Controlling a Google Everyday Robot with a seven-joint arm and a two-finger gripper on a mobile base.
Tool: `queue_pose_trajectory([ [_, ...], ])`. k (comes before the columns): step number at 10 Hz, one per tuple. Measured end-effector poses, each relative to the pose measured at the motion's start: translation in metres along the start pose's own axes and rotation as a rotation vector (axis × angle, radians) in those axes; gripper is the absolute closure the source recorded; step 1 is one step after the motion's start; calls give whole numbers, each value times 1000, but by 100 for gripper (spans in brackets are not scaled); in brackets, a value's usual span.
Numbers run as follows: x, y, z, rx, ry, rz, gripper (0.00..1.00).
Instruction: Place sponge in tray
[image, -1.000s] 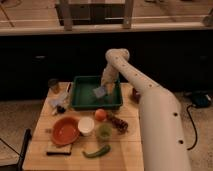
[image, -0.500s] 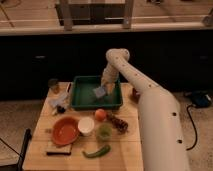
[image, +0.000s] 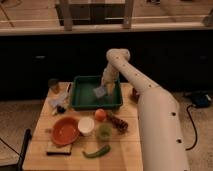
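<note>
The dark green tray (image: 82, 99) stands at the back middle of the wooden table. The pale blue-grey sponge (image: 100, 92) shows against the tray's right half, tilted, just under the gripper (image: 104, 85). The gripper reaches down into the tray from the white arm (image: 150, 110), which comes in from the lower right. Whether the sponge hangs from the gripper or rests on the tray floor I cannot tell.
In front of the tray are an orange fruit (image: 100, 114), a white cup (image: 86, 126), an orange bowl (image: 65, 131), a green cup (image: 104, 132), a green pepper (image: 96, 152) and a dark block (image: 58, 147). A jar (image: 53, 86) and crumpled wrappers (image: 59, 102) lie left.
</note>
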Motion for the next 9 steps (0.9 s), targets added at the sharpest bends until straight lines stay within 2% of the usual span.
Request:
queue_pose_trajectory([
  [9, 3, -2, 1, 3, -9, 6, 99],
])
